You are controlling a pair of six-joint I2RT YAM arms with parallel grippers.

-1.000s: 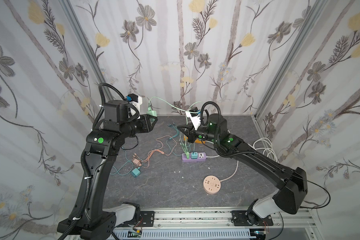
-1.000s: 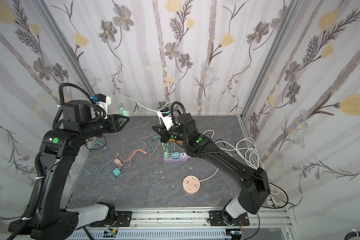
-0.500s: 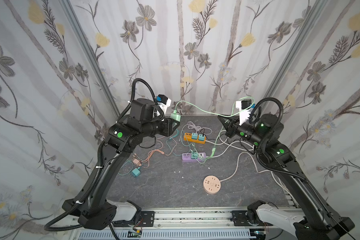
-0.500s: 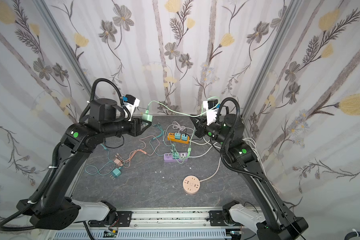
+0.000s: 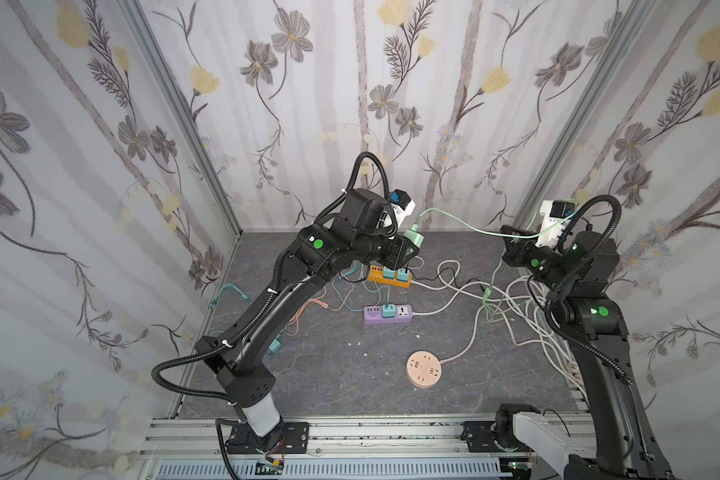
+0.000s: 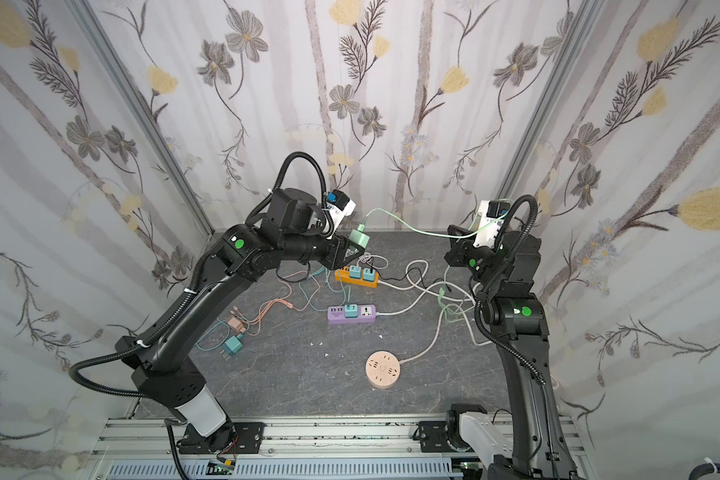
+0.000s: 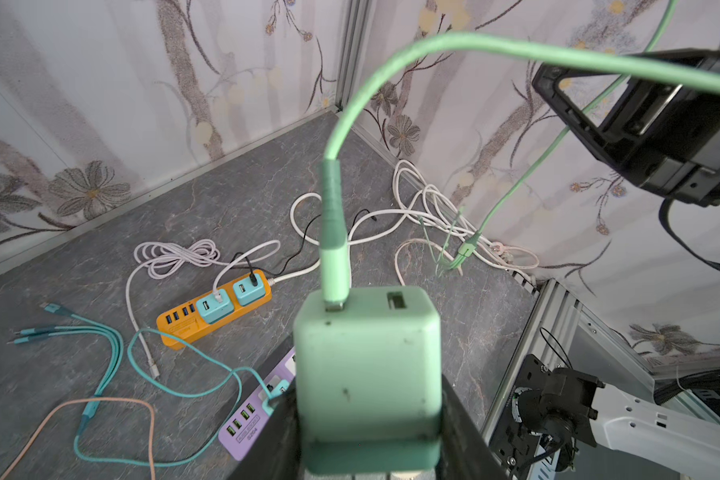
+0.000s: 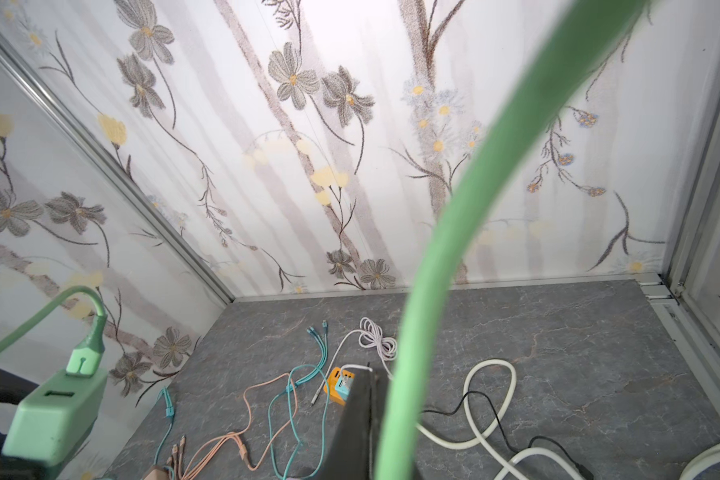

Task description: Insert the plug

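- Grey stone-patterned counter [image 5: 329, 386], closed in by flowered wallpaper on three sides.
- Nearest the front lies a round peach socket [image 5: 423, 368], flat on the counter.
- Behind it sits a purple power strip [image 5: 404, 314] with a teal adapter [image 5: 387, 310] plugged in.
- Farther back is an orange power strip [image 5: 377, 272] carrying two teal adapters [image 5: 395, 273] side by side.
- Just behind the orange strip in both top views, the left claw [image 5: 409, 249] hangs clear of the counter. It pinches the green plug [image 7: 366, 365] by its sides, and the plug touches no socket.
- A green cable [image 8: 445, 249] leaves one port on the plug's upper face and arcs across to the right.
- At the right, near the back wall, the raised right claw [image 5: 512, 241] is pressed together on that cable. Past the claw, the cable drops toward the counter.
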